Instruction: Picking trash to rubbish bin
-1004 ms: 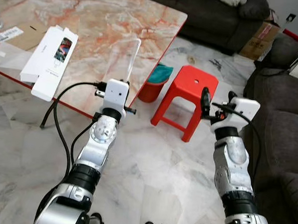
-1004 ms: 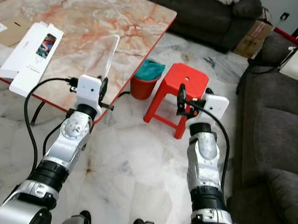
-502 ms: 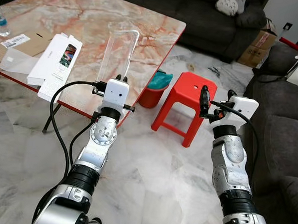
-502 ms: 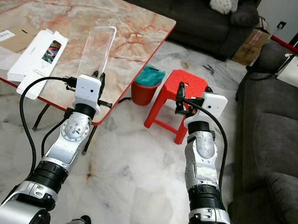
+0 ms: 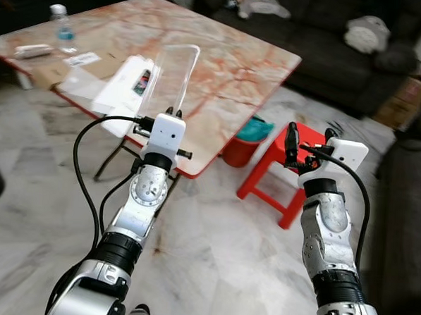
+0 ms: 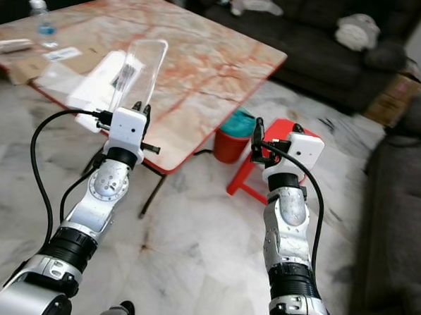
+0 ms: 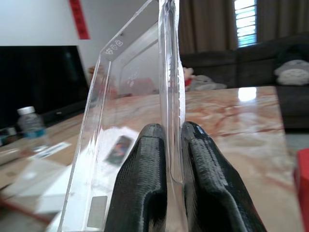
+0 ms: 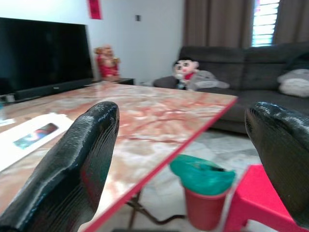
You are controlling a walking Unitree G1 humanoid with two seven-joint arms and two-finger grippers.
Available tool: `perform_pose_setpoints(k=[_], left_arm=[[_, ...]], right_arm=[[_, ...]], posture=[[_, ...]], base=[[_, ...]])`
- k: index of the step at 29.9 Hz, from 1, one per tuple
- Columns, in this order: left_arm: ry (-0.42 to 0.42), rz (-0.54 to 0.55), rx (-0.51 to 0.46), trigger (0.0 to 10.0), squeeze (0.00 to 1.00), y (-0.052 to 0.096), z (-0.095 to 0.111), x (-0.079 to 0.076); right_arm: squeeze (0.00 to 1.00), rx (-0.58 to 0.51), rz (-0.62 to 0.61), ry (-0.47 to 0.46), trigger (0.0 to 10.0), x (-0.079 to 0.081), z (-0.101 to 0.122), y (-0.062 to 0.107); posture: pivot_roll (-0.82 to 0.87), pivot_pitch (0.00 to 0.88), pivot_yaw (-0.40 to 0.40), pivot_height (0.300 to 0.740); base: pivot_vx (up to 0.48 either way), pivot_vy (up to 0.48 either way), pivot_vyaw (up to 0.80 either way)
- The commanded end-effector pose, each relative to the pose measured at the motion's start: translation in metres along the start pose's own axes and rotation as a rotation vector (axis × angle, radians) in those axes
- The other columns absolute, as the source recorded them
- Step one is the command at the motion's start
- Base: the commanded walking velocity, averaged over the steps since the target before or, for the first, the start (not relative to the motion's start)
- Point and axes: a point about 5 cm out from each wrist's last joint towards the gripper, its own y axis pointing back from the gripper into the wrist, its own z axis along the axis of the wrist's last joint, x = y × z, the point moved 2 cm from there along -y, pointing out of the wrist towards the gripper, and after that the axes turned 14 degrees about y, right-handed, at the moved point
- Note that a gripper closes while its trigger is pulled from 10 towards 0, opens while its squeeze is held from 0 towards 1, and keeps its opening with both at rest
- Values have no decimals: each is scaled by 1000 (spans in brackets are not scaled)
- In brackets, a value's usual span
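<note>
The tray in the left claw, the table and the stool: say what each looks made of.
Tray: clear, glossy, thin plastic by the look; the table shows through it. It is pinched in the left claw.
Table: polished marble or a marble-look top, veined orange, red-edged.
Stool: red moulded plastic, probably.

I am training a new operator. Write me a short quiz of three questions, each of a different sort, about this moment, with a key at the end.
1. True or false: the left gripper is shut on the clear plastic tray.
2. The red bin stands: A) on the marble table; B) on the floor beside the red stool, under the table's edge; C) on the sofa.
3. Fill in: the fingers of the right gripper are ____.

Key: 1 true. 2 B. 3 open, with nothing between them.
</note>
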Motion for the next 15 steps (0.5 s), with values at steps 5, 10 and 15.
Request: perform_pose_setpoints(k=[5,10,15], left_arm=[[10,-21,-22,10000,0,-4,5,-9],[8,-18,-25,10000,0,-5,6,-8],[18,-6,-33,10000,0,-5,8,-6]], right_arm=[[0,-21,-8,-1,10000,-5,4,0],[0,-20,-2,-3,10000,-4,4,0],[0,-16,15,-6,10000,-1,3,1]], posture=[[36,34,-135,740],[34,46,-138,740],[35,54,-142,740]], base=[[0,0,800],[0,0,800],[0,0,800]])
